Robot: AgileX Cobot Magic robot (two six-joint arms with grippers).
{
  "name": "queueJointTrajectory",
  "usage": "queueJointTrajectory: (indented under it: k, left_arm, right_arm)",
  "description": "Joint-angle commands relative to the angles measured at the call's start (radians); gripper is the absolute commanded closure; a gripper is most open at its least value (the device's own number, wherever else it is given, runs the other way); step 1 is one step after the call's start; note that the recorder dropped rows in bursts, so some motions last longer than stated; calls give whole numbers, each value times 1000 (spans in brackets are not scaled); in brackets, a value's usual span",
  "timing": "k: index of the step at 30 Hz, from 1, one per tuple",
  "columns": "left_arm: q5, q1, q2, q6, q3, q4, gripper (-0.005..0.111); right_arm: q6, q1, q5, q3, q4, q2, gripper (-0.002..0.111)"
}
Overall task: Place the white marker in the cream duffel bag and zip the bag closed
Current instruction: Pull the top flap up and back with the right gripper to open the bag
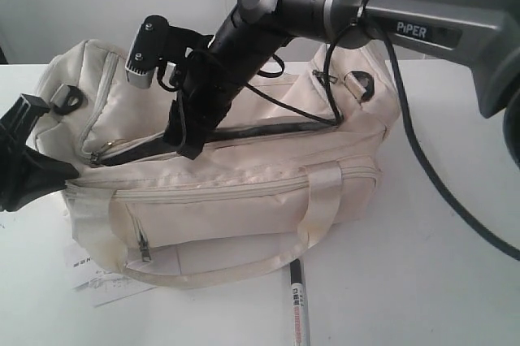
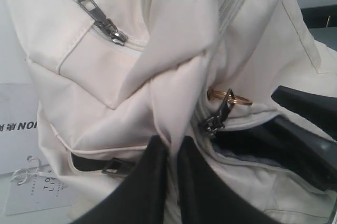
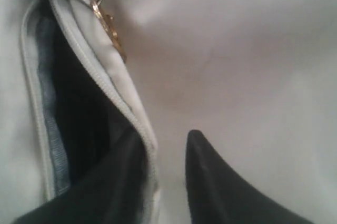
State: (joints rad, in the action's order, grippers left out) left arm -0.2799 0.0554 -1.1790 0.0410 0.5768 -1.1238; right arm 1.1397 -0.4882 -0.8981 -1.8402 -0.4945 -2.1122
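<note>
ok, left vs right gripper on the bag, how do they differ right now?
Left gripper is shut, pinching a fold of the cream duffel bag; right gripper has its fingers apart. Left works at the bag's end; right at the open main zipper on top. Right straddles the zipper lip, one finger inside; left is wholly outside. Shared: black fingers, both on the bag, neither at the white marker.

The arm [image 1: 439, 33] reads "PiPER"; the paper tag [image 2: 21, 145] perhaps shows "ION".
</note>
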Motion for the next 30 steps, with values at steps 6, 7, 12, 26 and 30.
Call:
queueJointTrajectory:
  k: [6, 7, 12, 26, 30]
  left_arm:
    - [-1, 3, 3, 27, -7, -20, 107]
    - [-1, 3, 3, 31, -7, -20, 107]
    - [-1, 3, 3, 38, -7, -20, 107]
    - [-1, 3, 3, 40, -7, -20, 107]
    - [-1, 3, 3, 40, -7, -20, 107]
  right_arm:
    - [-199, -2, 160, -2, 9, 39, 108]
    - [-220, 0, 190, -2, 9, 49, 108]
    - [-282, 0, 298, -2, 43, 84, 108]
    - [-400, 0, 445, -2, 50, 99, 108]
    - [-439, 0, 486, -2, 50, 101, 108]
